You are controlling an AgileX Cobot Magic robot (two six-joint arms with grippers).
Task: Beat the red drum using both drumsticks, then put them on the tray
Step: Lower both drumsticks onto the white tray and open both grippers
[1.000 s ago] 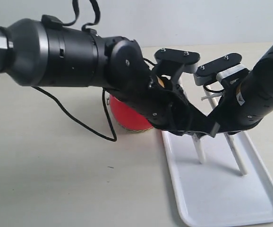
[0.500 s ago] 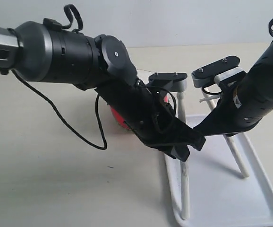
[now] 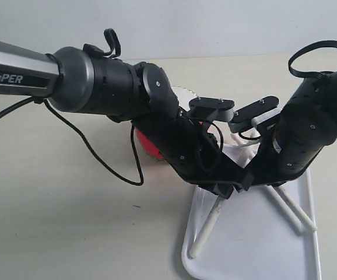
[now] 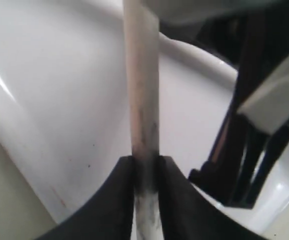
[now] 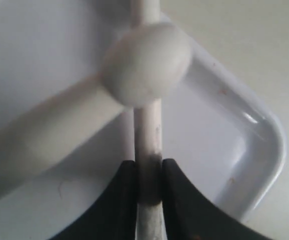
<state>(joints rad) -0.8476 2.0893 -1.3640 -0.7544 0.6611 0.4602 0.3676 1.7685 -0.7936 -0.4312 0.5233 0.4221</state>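
Note:
The red drum (image 3: 147, 147) stands behind my left arm, only part of its red side and cream skin showing. My left gripper (image 3: 220, 190) is shut on one drumstick (image 3: 206, 230), whose far end slants down onto the tray (image 3: 256, 251). In the left wrist view the jaws of the left gripper (image 4: 146, 167) pinch that scuffed drumstick (image 4: 142, 100) over the tray (image 4: 49, 90). My right gripper (image 3: 257, 177) is shut on the other drumstick (image 3: 294, 213), its end low over the tray. The right gripper (image 5: 148, 172) clamps its drumstick (image 5: 147, 140); a blurred rounded stick tip (image 5: 147, 62) crosses it.
Both grippers sit close together over the tray's far end, and the right gripper (image 4: 249, 125) shows dark beside the left stick. A black cable (image 3: 98, 154) loops on the beige table (image 3: 52, 221) left of the drum. The tray's corner rim (image 5: 272, 150) lies ahead of the right gripper.
Both grippers have come lower over the tray and closer together. The left stick has swung to slant toward the tray's near left corner. The tray looks shifted left at its near end.

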